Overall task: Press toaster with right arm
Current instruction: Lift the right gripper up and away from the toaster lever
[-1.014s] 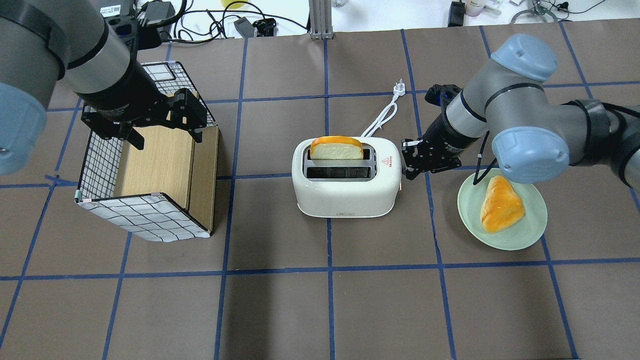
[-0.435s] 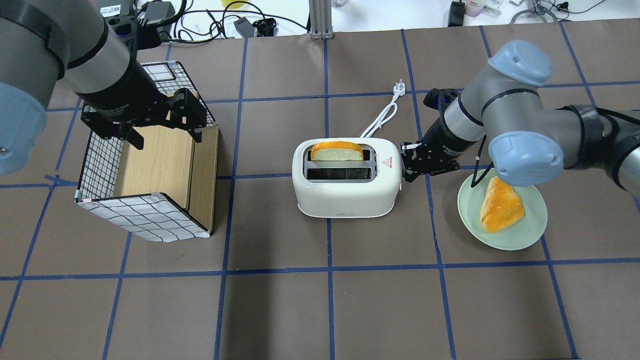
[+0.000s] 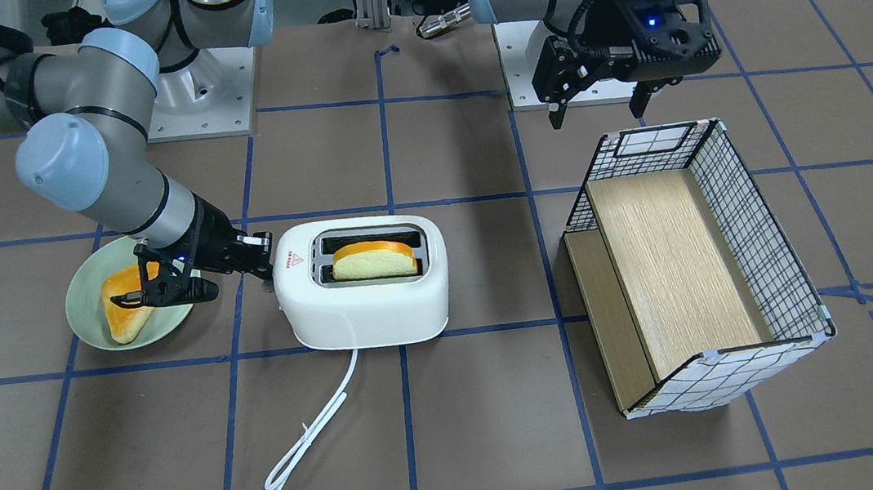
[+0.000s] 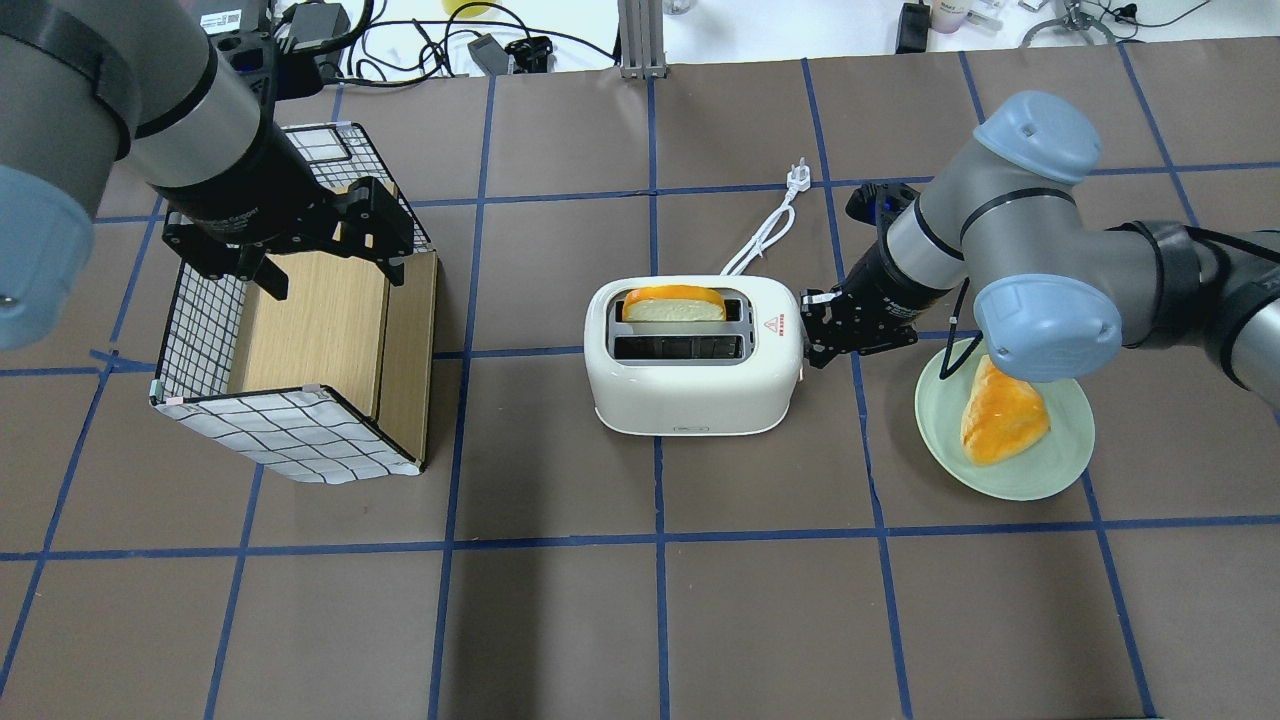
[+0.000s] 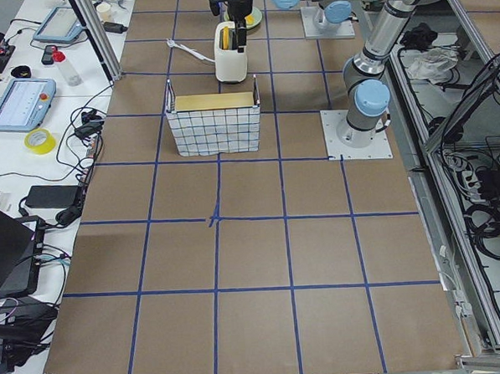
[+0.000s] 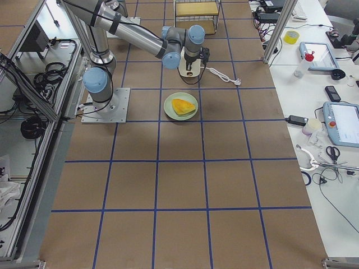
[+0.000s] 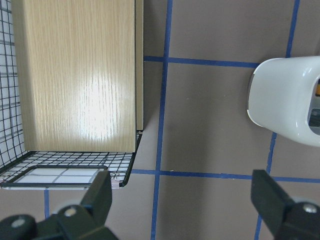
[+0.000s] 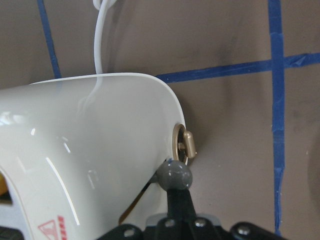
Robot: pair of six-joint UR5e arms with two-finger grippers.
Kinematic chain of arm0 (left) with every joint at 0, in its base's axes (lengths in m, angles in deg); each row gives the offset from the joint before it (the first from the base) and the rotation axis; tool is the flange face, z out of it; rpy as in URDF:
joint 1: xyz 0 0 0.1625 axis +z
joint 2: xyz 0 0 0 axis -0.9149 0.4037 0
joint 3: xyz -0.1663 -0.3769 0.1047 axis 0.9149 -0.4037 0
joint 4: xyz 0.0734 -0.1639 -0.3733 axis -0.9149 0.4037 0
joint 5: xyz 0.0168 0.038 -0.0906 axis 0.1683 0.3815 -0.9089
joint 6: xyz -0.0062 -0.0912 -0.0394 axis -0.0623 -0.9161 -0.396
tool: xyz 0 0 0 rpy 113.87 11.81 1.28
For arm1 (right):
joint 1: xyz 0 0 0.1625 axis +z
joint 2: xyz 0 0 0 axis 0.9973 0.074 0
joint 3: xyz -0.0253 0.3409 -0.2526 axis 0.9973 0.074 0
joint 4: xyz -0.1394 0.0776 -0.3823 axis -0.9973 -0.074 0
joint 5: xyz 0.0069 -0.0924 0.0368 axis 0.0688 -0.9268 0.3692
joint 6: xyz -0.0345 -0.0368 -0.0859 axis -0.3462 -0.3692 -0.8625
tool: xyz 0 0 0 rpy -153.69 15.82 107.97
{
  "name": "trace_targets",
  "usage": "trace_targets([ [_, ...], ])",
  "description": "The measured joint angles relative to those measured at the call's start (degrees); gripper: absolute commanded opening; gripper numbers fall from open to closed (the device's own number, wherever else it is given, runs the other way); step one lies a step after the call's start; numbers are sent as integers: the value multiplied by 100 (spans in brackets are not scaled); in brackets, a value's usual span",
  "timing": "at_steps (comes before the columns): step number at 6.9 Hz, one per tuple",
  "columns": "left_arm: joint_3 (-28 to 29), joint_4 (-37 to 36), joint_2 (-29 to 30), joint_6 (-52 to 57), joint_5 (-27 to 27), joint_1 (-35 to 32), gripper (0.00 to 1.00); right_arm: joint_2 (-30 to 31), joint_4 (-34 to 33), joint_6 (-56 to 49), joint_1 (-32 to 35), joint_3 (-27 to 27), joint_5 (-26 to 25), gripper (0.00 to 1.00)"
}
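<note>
Overhead exterior view: the toaster [image 4: 690, 395] stands at the middle of the worktop [image 4: 550, 630] with its slots facing up. A bread slice [image 4: 673, 303] sits low in the upper slot, only its top above the rim. The white cord [image 4: 765, 235] runs from behind the toaster toward the upper right and ends in a plug [image 4: 798, 176].

The right arm [image 4: 1010, 230] comes in from the frame's right edge and slants down to the toaster's right end. There the right claw [image 4: 812, 332] meets the casing close to the red triangle sticker [image 4: 771, 323]. In the right wrist view its fingers are pressed together into one post, pinching nothing. They press down the toaster's rounded grey lever just below the small brass knob [image 8: 183, 145].

Lower right of the toaster lies a pale green plate [image 4: 1060, 460] carrying a wedge of bread [image 4: 1000, 415]. The arm's blue joint cap overlaps the plate's upper edge in this view.

At the frame's left, well apart from the toaster, the left claw [image 4: 335, 275] hangs over a wire basket [image 4: 290, 440] with a wooden board [image 4: 320, 340] inside. Its fingers [image 7: 102, 192] are spread wide with nothing between them.
</note>
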Motion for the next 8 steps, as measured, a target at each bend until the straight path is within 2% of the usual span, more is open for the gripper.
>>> trace_targets([
  [2, 1, 0, 0, 0, 0, 0, 100, 0, -22, 2, 0, -6, -1, 0],
  [3, 2, 0, 0, 0, -4, 0, 100, 18, -39, 23, 0, 12, -31, 28],
  [4, 4, 0, 0, 0, -6, 0, 100, 50, -79, 64, -1, 57, -98, 86],
  [5, 4, 0, 0, 0, -6, 0, 100, 82, -111, 95, -5, 118, -195, 100],
  [8, 3, 0, 0, 0, 1, 0, 100, 419, -30, 132, -22, 291, -658, 100],
])
